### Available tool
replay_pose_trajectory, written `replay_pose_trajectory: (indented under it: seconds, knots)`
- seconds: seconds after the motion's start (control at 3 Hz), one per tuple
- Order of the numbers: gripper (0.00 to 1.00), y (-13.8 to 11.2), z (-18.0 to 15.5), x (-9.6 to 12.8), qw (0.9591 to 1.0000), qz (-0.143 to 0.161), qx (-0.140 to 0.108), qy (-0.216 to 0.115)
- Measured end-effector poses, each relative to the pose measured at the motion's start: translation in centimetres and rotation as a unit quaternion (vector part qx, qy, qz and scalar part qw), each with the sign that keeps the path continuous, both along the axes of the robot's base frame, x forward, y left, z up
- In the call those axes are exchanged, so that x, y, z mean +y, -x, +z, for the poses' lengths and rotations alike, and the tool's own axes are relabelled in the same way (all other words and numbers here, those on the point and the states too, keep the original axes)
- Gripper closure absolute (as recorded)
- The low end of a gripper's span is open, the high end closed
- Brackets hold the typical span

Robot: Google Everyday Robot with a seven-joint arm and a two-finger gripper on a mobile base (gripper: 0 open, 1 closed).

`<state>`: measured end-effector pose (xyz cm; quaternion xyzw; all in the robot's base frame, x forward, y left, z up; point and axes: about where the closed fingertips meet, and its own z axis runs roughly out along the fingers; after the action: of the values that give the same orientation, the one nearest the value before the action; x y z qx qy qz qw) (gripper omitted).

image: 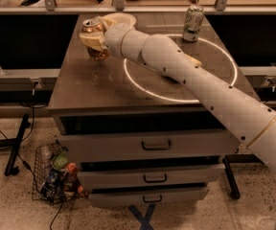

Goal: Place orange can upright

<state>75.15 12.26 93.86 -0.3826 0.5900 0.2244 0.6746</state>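
Watching from the drawer side of the cabinet, through the single camera view, I see the arm (pixel 186 73) reach across the white ring (pixel 150 95) marked on the tabletop (pixel 95 87). The gripper (pixel 96 41) sits outside the ring, off its far-left edge, and is opening around the orange can (pixel 92 27). The can's silver top faces up with a slight lean. Whether its base touches the tabletop I cannot tell.

By my judgement the step in hand is setting the can down on its base. To do that well, the can's bottom rim should sit flat while the fingers part evenly so neither side drags the can over, and the gripper should lift straight up rather than sweep sideways.

The green-and-white can (pixel 193 23) stands at the ring's far edge, well apart from the gripper, so it should not interfere. The tabletop's left border lies near, so the can is better set on the ring side than further out.
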Motion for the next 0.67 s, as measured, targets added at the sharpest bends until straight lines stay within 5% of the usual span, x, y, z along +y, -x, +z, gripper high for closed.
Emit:
replay_pose_trajectory:
  seconds: [0.67]
  knots:
    - [0.30, 0.8, -2.3, -0.7, 1.0000, -0.005, -0.008, 0.000]
